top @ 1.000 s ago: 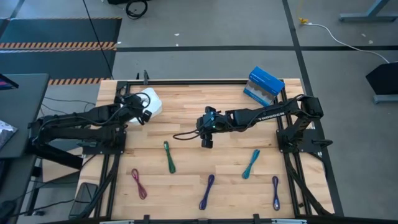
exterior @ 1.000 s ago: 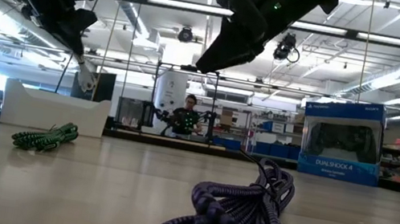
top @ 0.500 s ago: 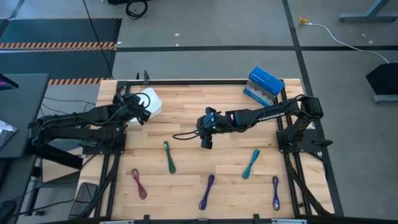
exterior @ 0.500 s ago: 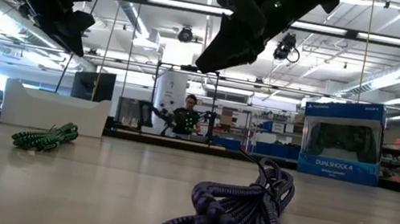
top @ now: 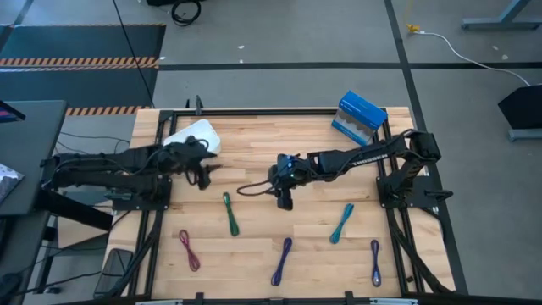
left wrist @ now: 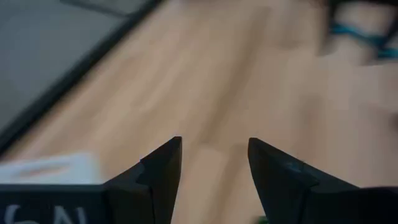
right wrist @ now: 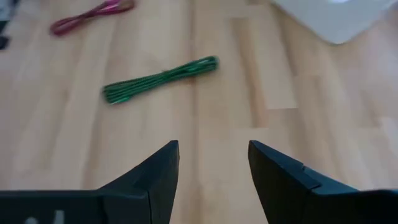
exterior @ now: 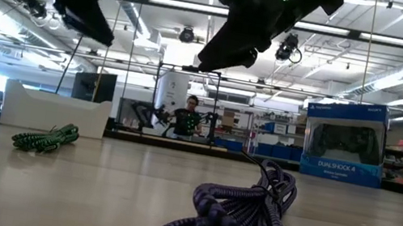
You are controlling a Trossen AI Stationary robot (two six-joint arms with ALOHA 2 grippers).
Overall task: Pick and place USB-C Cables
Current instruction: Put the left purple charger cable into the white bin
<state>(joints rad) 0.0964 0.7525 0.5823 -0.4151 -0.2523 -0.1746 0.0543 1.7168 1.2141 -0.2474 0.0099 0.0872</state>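
Observation:
Five cable bundles lie flat on the wooden table: a green one point(top: 230, 213), a magenta one point(top: 189, 250), a purple one point(top: 282, 260), a teal one point(top: 342, 223) and a second purple one point(top: 375, 261). No whitish bundle shows. My left gripper point(top: 203, 180) is open and empty, off the table between the white tray point(top: 193, 135) and the green bundle. My right gripper point(top: 284, 202) is open and empty above the table's middle, right of the green bundle point(right wrist: 158, 78). Its wrist view also shows the magenta bundle point(right wrist: 93, 15).
A blue and white box point(top: 360, 117) stands at the far right corner. The white tray sits at the far left. The black frame rail point(top: 279, 111) runs along the table's edges. Bare wood lies between the two grippers. A person point(exterior: 186, 119) stands far behind the table.
My left gripper has left its place above the white tray and swung toward the table's near edge and right, closer to the green bundle. A whitish piece at its fingertips one second ago no longer shows. My right gripper has shifted slightly toward the near edge.

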